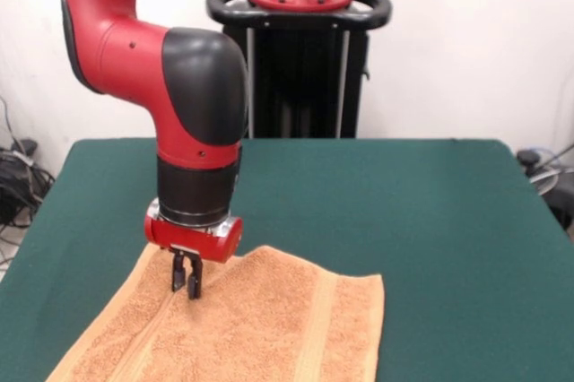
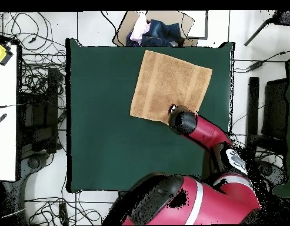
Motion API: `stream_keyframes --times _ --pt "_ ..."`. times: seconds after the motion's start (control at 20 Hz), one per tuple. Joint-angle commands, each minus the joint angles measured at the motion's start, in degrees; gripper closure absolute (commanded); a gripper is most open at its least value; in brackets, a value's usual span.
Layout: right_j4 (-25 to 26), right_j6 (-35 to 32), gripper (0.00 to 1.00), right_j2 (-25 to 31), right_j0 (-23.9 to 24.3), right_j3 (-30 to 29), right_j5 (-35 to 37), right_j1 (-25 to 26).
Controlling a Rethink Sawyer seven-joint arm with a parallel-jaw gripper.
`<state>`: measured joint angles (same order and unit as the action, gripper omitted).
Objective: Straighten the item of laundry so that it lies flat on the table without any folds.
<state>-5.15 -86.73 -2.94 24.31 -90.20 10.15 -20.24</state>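
Note:
The orange-tan towel (image 1: 260, 328) lies spread on the green table (image 1: 430, 221) at its near-left part, running past the picture's bottom edge. Two flat woven bands run across it. In the overhead view the towel (image 2: 167, 85) looks nearly square and flat. My gripper (image 1: 186, 282) hangs straight down from the red wrist, with its fingers close together and the tips down in the cloth near the towel's far-left edge. In the overhead view the arm's wrist hides the gripper.
The robot's black pedestal (image 1: 300, 68) stands at the table's far side. A cardboard box with clothes (image 2: 153, 30) sits just beyond the table's edge next to the towel. Cables lie on the floor around the table.

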Motion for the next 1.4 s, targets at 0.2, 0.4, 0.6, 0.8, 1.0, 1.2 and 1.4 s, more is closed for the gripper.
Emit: stream_keyframes --times 0.2,0.4,0.6,0.8,1.0,1.2,1.4 --pt "1.47 -11.3 1.0 -1.51 0.8 -8.34 -1.66 -1.54" --pt "2.33 -10.18 1.0 -1.26 2.36 -9.48 -1.96 -2.15" --pt "2.8 -9.77 1.0 -1.23 2.89 -9.78 -1.54 -2.64" --pt "3.06 -9.62 1.0 -1.16 3.22 -10.11 -1.67 -2.81" --pt "3.07 -9.47 1.0 -1.35 3.17 -10.33 -1.5 -3.04" --pt "2.79 -9.34 1.0 -1.73 2.7 -10.09 -0.62 -3.48" --pt "2.63 -9.36 1.0 -1.91 2.41 -10.23 -0.22 -3.85"
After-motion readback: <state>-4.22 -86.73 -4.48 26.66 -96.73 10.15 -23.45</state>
